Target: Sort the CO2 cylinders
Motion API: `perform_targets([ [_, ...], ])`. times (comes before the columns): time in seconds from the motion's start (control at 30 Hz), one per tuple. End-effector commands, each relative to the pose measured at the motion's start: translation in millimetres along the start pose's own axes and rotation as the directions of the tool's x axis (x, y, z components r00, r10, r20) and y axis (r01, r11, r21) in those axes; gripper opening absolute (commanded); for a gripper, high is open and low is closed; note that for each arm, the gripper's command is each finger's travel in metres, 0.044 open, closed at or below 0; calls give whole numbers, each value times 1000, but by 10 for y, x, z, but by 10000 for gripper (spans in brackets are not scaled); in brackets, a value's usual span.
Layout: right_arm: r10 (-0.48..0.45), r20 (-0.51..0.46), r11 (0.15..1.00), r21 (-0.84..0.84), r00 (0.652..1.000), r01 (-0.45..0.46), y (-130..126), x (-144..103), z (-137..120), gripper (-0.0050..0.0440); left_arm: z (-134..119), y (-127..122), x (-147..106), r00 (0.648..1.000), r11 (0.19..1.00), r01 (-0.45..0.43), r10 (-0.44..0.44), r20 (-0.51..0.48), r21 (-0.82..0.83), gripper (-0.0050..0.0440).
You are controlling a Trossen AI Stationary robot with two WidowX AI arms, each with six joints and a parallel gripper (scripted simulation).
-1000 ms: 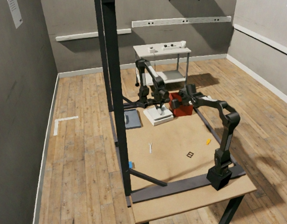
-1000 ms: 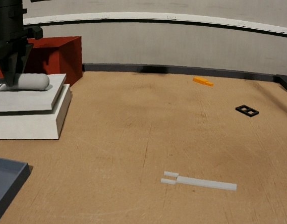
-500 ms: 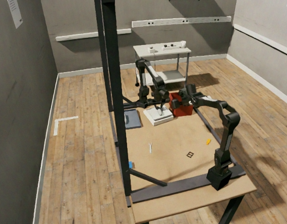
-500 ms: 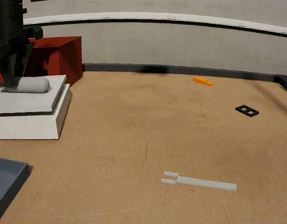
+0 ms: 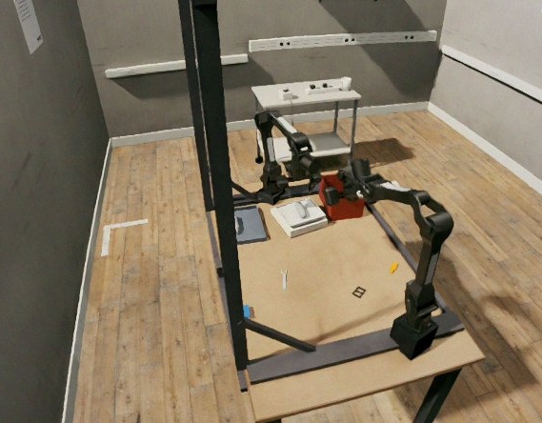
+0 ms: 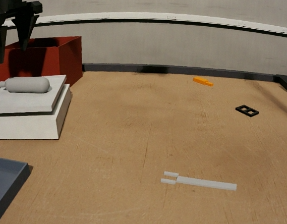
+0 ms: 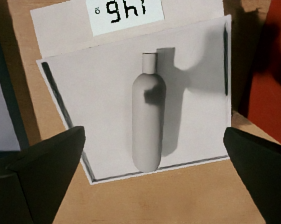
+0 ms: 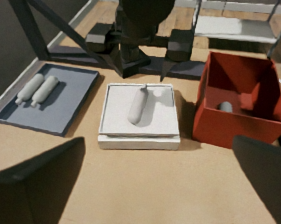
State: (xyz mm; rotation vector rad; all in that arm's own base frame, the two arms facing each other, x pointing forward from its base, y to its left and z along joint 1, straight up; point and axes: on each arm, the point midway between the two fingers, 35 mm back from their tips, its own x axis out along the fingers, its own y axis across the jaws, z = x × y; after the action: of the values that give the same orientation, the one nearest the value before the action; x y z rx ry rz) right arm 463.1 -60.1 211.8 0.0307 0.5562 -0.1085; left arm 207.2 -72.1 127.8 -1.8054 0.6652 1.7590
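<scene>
A grey CO2 cylinder [image 5: 301, 210] [image 6: 26, 85] [image 7: 148, 120] [image 8: 138, 105] lies flat on the white scale [image 5: 293, 231] [image 6: 32, 126] [image 7: 91, 100] [image 8: 138, 142]. The scale's display [image 7: 125, 12] shows digits, seen upside down. My left gripper [image 5: 307, 177] [image 6: 11, 54] [image 7: 154, 133] [image 8: 140, 78] is open and empty, hanging just above the cylinder. My right gripper [image 5: 333, 192] [image 8: 158, 142] is open and empty, in front of the scale and beside the red scrap bin [image 5: 343, 210] [image 6: 67, 55] [image 8: 231, 132]. One cylinder [image 8: 224, 106] lies in the bin. Two cylinders [image 8: 30, 89] [image 8: 45, 90] lie flat in the blue-grey tray [image 5: 250, 229] [image 6: 6, 181] [image 8: 66, 112].
An orange piece [image 5: 392, 268] [image 6: 203, 81], a small black frame [image 5: 358, 292] [image 6: 246, 110] and a white wrench-like strip [image 5: 284, 278] [image 6: 198, 182] lie on the board. A tall black post [image 5: 217, 143] stands at the table's left edge. Dark rails border the board.
</scene>
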Motion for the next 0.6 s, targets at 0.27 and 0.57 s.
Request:
perform_targets([
  [0.27,1,31,1000,-1,1000,-1,-2,-69,117,440,189,86,-124,999,925,35,-20,-42,379,440],
  [0.57,1,31,1000,-1,1000,-1,-2,-69,117,440,379,168,-144,995,677,99,-45,-93,730,440],
])
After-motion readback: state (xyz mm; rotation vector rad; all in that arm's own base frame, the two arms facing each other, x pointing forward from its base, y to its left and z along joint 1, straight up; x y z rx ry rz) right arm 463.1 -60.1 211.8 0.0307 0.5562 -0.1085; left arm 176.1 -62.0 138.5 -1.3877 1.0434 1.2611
